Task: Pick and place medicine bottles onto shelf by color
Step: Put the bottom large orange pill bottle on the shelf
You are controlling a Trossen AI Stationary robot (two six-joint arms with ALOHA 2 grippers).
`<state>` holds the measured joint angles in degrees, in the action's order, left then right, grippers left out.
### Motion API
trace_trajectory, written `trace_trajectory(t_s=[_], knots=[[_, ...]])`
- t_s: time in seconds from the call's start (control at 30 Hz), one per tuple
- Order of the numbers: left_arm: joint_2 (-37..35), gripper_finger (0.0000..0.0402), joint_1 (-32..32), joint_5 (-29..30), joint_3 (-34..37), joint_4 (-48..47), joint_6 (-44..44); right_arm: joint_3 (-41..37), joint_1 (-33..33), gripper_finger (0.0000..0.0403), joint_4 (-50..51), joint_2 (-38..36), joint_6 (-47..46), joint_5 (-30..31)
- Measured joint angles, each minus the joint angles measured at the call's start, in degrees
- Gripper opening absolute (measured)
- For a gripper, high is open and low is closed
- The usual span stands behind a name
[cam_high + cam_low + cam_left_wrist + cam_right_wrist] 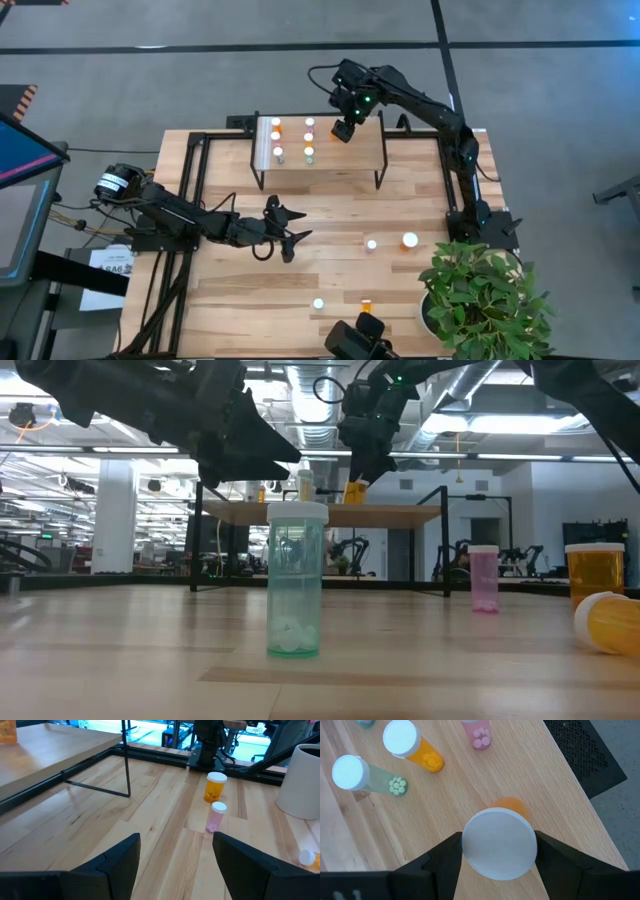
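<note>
My right gripper (343,130) hangs over the right part of the shelf (350,160) and is shut on an orange bottle (355,490) with a white cap. Several more bottles (309,138) stand in two rows on the shelf's left part. My left gripper (288,228) is open above the table's middle and touches nothing. On the table a pale green bottle (296,580), a pink one (217,816) and a wide orange one (216,786) stand upright. Another orange bottle (610,622) lies on its side. My right gripper holds the orange bottle by its white cap (499,850), pinched between the two fingers (447,857) from above, pointing down. The bottle is upright below the fingers, its orange body (512,806) close over the shelf top. Whether its bottom touches the shelf, I cannot tell.
A potted plant (480,295) in a white pot (305,780) fills the near right corner. A dark camera block (355,340) sits at the near edge. The shelf's thin black legs (127,765) stand on the far half of the table. Bare wood lies between my left gripper and the pink bottle.
</note>
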<state>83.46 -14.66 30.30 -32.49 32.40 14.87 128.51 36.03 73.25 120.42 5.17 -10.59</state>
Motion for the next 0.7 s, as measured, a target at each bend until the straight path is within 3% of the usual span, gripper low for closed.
trace_trajectory(t_s=[0.7], knots=[[0.01,0.0238,0.0,0.0,0.0,0.0,0.52,0.0,0.0,0.0256,0.06,0.02,-0.17,0.02]])
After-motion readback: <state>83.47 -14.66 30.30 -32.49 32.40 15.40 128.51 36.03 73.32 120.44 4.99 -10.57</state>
